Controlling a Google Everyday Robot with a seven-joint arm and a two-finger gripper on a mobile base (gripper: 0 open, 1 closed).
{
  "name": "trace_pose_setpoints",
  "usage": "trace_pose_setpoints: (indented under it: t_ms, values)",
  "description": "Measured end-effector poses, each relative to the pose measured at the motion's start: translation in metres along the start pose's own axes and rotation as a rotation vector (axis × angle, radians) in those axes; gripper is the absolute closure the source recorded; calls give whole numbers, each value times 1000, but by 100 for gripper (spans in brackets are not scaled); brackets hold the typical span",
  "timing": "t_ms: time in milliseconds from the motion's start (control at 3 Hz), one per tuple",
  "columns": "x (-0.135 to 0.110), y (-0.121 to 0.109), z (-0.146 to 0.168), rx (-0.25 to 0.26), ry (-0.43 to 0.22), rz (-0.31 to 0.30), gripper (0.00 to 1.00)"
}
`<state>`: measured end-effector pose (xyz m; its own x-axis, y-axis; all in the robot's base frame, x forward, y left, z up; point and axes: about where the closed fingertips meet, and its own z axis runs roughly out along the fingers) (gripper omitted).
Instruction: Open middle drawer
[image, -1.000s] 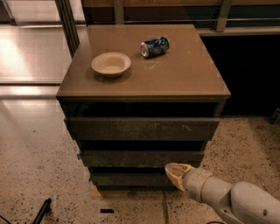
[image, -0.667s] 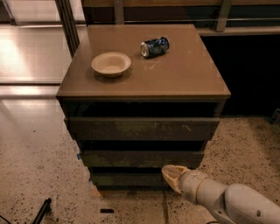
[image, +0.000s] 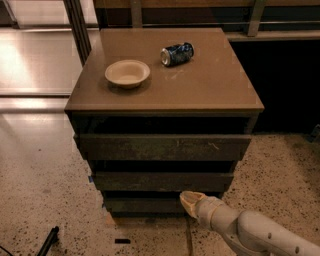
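The middle drawer (image: 162, 181) is the second of three dark grey-brown fronts under the brown cabinet top (image: 220, 85); its front sits in line with the stack, stepped back below the wider top front (image: 162, 147). The bottom front (image: 142, 205) is the narrowest-looking. My gripper (image: 189, 201), cream-tipped on a white arm, comes in from the lower right. Its tip is just below the middle drawer's lower edge, in front of the bottom front, right of centre.
A cream bowl (image: 127, 73) and a blue can lying on its side (image: 177, 53) rest on the cabinet top. Speckled floor (image: 45, 185) surrounds the cabinet. A dark object (image: 49, 240) lies on the floor at lower left. A metal post (image: 77, 27) stands behind left.
My gripper has moved left along the lower fronts, from right of centre toward the middle. The drawers have not moved.
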<state>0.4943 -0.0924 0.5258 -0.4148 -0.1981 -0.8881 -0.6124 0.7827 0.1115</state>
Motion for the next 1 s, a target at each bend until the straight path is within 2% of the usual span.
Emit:
trace_pose_setpoints:
  t_ms: [333,1000]
  values:
    - [19,-33,24,55,18,-12,100]
    - [4,-119,63,228,1,-91,100]
